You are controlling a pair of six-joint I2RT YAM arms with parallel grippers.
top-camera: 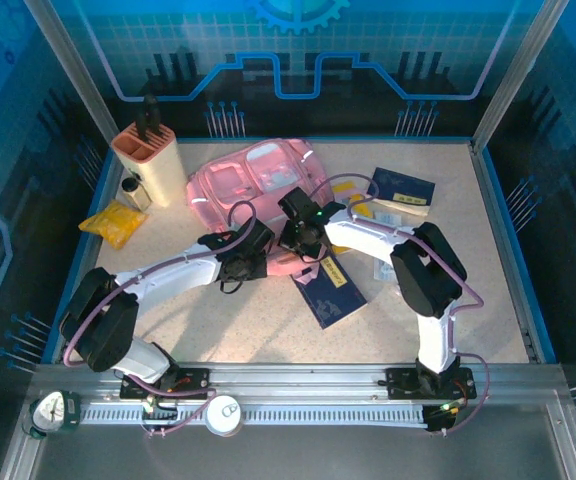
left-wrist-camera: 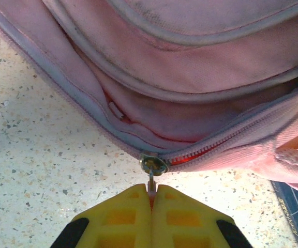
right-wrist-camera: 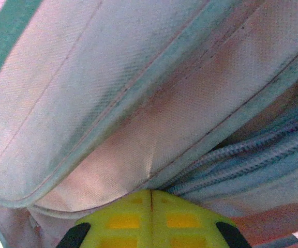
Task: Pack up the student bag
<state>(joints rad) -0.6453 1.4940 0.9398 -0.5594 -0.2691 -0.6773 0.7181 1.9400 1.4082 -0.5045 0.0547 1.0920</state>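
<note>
The left gripper point(left-wrist-camera: 151, 192) is clenched on the small metal zipper pull point(left-wrist-camera: 151, 180) of the pink student bag point(left-wrist-camera: 200, 77), right at the slider, where the zip is partly parted. The right gripper point(right-wrist-camera: 151, 196) has its yellow fingers pressed together against the bag's pink fabric; whether any cloth is pinched between them cannot be told. The bag lies flat on the speckled tabletop point(top-camera: 268, 330), left of centre. A beige holder point(top-camera: 156, 162) stands just left of it, near a yellow packet point(top-camera: 113, 222). Dark blue booklets point(top-camera: 328, 288) lie to its right.
</note>
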